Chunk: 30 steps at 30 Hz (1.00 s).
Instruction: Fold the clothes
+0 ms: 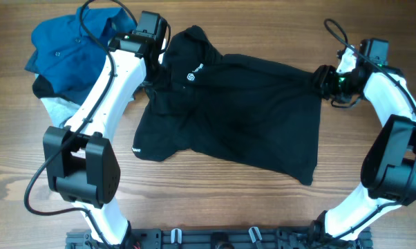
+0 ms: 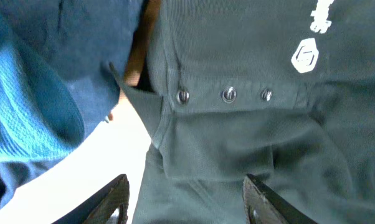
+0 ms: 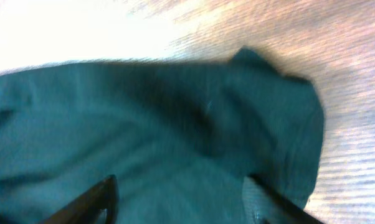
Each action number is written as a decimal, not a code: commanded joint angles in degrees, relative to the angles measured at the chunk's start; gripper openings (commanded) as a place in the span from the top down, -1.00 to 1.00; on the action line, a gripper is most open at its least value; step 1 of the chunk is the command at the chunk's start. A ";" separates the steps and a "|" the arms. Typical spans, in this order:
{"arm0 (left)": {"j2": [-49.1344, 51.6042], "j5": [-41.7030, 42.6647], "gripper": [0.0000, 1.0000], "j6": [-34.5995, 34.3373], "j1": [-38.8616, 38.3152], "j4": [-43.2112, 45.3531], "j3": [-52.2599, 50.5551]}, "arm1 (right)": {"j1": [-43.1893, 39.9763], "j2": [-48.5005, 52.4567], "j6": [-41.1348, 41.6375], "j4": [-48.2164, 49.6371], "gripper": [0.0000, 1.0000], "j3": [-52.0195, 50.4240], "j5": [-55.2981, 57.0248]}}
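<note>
A black polo shirt lies spread across the middle of the table, its collar at the upper left. My left gripper is open over the collar end. In the left wrist view the open fingers straddle the shirt fabric just below the button placket, with the white logo beyond. My right gripper is at the shirt's right edge. In the right wrist view its fingers are open over the cloth, near a corner of the shirt.
A crumpled blue shirt lies at the upper left, over some white and dark cloth. It shows beside the polo in the left wrist view. Bare wooden tabletop lies in front of the polo.
</note>
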 commanded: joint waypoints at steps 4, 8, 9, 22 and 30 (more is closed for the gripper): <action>0.42 8.00 -0.17 -2.05 0.52 -5.62 0.07 | -0.22 2.36 8.44 7.45 0.38 0.07 9.25; 0.42 8.17 -0.26 -4.44 0.52 -9.44 0.07 | -0.72 2.34 6.14 10.62 0.27 0.07 3.93; 0.42 8.17 -0.26 -4.44 0.52 -10.19 0.07 | -0.72 2.34 3.26 9.01 -0.15 0.07 3.43; 0.42 8.20 -0.45 -4.61 0.52 -8.50 0.07 | 1.81 2.69 -8.90 3.17 0.60 -1.97 12.48; 0.42 8.17 -0.49 -4.61 0.52 -8.46 0.07 | 1.70 2.67 -4.98 8.76 0.91 3.72 9.35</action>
